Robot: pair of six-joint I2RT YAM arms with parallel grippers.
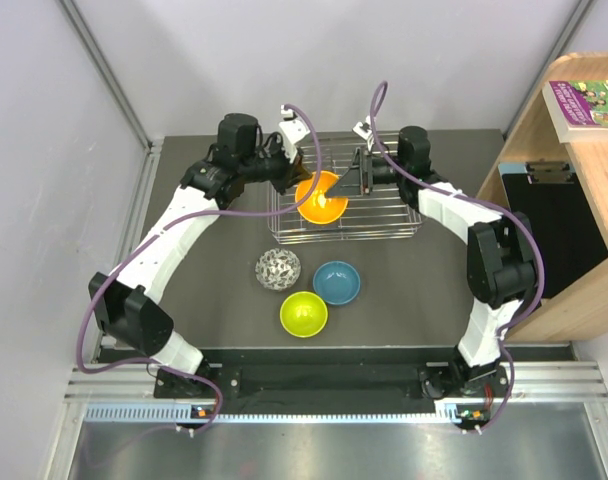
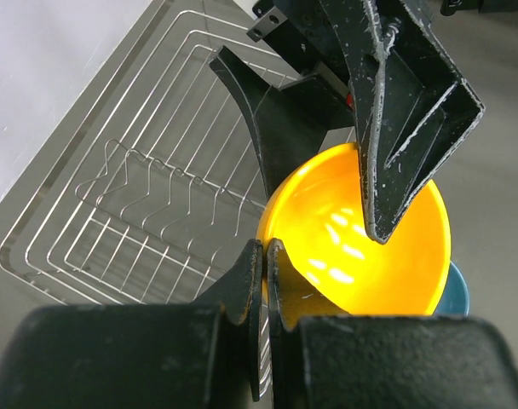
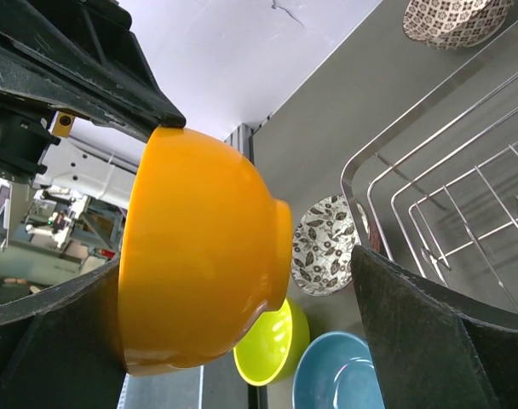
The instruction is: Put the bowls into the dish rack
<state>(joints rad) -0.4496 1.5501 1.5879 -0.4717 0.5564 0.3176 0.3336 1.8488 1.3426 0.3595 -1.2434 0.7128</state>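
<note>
My left gripper (image 2: 266, 247) is shut on the rim of the orange bowl (image 2: 387, 273), holding it tilted above the wire dish rack (image 2: 114, 196). In the top view the orange bowl (image 1: 321, 197) hangs over the left part of the rack (image 1: 384, 215), with the left gripper (image 1: 297, 184) at its left rim. My right gripper (image 3: 233, 256) is open with its fingers (image 2: 404, 111) on either side of the orange bowl (image 3: 199, 247); I cannot tell whether they touch it. On the table in front of the rack lie the mosaic bowl (image 1: 278, 267), the blue bowl (image 1: 336, 282) and the lime green bowl (image 1: 304, 314).
A wooden shelf unit (image 1: 574, 200) with a book (image 1: 589, 105) on top stands at the right of the table. Grey walls close in the left and back sides. Another patterned bowl (image 3: 451, 17) shows at the top right edge of the right wrist view.
</note>
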